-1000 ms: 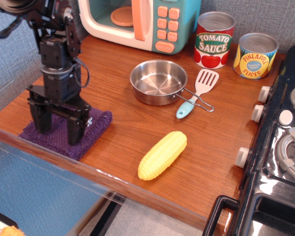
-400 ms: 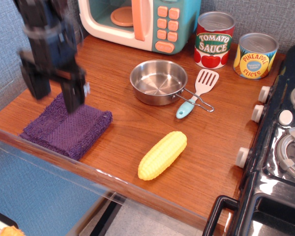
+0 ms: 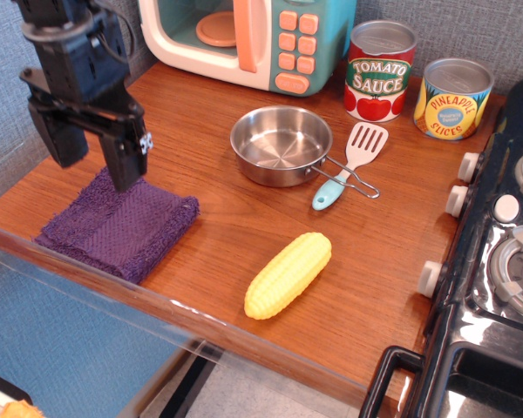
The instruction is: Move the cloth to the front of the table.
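Observation:
The dark purple cloth (image 3: 120,228) lies flat at the front left edge of the reddish-brown table (image 3: 244,226). My gripper (image 3: 96,170) hangs above the cloth's back edge, lifted clear of it. Its two black fingers (image 3: 126,157) are spread apart and hold nothing.
A steel pan (image 3: 279,144) sits mid-table with a blue-handled spatula (image 3: 349,165) beside it. A yellow corn cob (image 3: 288,274) lies near the front. A toy microwave (image 3: 253,39), a tomato sauce can (image 3: 379,70) and a pineapple can (image 3: 453,97) stand at the back. A black stove (image 3: 497,261) is at the right.
My gripper was down on the cloth with its fingers pressed at it; it has since risen up and back, leaving the cloth at the front edge.

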`<state>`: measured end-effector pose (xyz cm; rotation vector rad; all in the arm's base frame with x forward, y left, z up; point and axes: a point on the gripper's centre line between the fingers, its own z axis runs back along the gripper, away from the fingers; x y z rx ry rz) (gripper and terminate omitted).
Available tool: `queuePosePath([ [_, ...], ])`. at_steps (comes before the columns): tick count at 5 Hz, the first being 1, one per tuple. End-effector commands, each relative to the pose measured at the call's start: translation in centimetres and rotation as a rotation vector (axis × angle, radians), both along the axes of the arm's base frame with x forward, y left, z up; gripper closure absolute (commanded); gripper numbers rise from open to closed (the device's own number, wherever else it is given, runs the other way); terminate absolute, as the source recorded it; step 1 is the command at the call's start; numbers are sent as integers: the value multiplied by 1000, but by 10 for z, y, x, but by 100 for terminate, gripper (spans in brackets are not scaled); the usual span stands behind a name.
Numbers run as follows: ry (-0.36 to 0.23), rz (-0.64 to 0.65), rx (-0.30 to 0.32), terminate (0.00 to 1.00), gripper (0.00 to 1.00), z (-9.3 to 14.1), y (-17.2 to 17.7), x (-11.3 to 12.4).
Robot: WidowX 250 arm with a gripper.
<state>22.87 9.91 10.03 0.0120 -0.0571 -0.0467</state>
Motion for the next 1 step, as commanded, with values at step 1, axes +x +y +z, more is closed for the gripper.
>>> queuePosePath([
  [1, -36, 71, 65, 100, 0, 3, 8, -5],
])
